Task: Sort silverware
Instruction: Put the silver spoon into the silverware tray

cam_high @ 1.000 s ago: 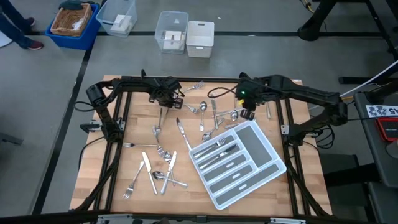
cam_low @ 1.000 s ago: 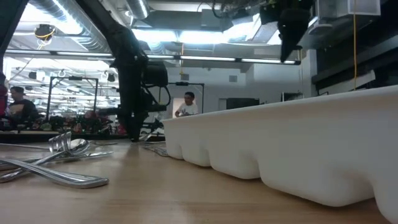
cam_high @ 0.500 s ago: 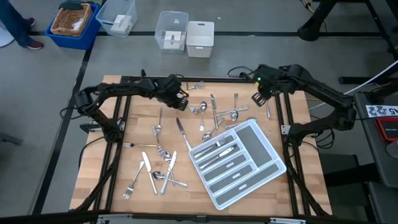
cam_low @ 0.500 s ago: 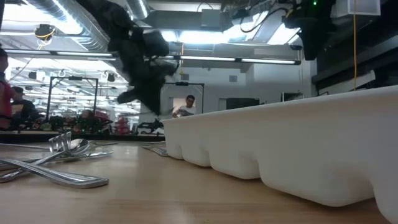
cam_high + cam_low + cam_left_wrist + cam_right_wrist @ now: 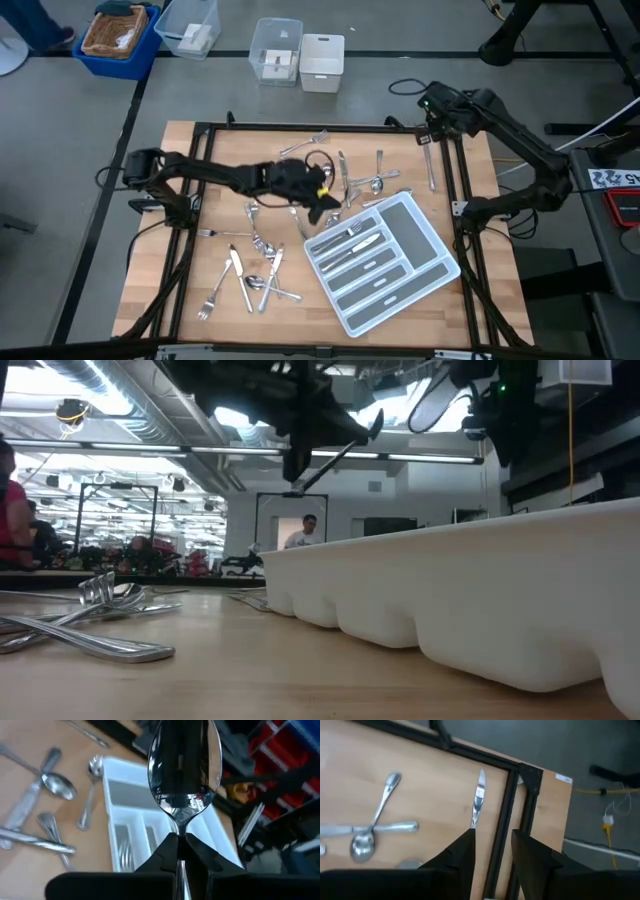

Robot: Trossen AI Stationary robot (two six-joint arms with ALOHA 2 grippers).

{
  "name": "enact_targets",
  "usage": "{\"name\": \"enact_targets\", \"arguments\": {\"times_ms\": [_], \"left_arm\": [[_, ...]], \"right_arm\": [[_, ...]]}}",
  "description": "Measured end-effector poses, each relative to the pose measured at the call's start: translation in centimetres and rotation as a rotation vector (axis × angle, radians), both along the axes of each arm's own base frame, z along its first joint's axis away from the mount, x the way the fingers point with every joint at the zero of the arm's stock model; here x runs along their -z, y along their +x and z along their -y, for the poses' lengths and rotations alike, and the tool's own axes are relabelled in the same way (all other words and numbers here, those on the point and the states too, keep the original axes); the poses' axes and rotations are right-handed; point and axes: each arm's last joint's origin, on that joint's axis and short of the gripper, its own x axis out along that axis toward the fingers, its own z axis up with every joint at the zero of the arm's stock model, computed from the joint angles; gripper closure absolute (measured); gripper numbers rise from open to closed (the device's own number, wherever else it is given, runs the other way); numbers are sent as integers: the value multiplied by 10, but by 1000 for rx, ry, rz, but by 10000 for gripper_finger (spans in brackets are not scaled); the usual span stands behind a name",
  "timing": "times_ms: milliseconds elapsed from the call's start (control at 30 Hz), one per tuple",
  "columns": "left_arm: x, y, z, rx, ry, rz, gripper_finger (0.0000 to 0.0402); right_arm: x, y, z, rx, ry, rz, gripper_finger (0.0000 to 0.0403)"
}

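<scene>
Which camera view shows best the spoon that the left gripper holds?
The left wrist view: the spoon fills it, its neck pinched in the shut left gripper. The low view shows its dark handle and its bowl edge-on overhead. In the high view the arm hides it; the right wrist view misses it.

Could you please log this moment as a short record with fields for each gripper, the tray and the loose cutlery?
left gripper: shut on a spoon, held above the table next to the tray
right gripper: open, empty, over the table's far right corner
tray: light grey, near right of the table, a few pieces in different compartments
loose silverware: scattered across the table
</scene>
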Motion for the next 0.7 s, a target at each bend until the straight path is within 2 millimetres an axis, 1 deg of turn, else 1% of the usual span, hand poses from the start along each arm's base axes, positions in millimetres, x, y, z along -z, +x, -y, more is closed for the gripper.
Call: {"name": "enact_targets", "arguments": {"times_ms": [133, 267, 467, 567, 700], "left_arm": [[8, 4, 25, 29, 12, -26, 395], [18, 12, 45, 64, -27, -10, 395], [33, 23, 67, 99, -79, 35, 392], [37, 29, 76, 102, -101, 43, 395], [35, 40, 91, 121, -100, 67, 396]], "right_arm": [[8, -1, 15, 52, 28, -19, 274], [20, 5, 29, 73, 91, -32, 274], [39, 19, 43, 58, 183, -64, 274], [50, 22, 45, 45, 227, -82, 274], [77, 16, 36, -10, 364, -134, 274]]}}
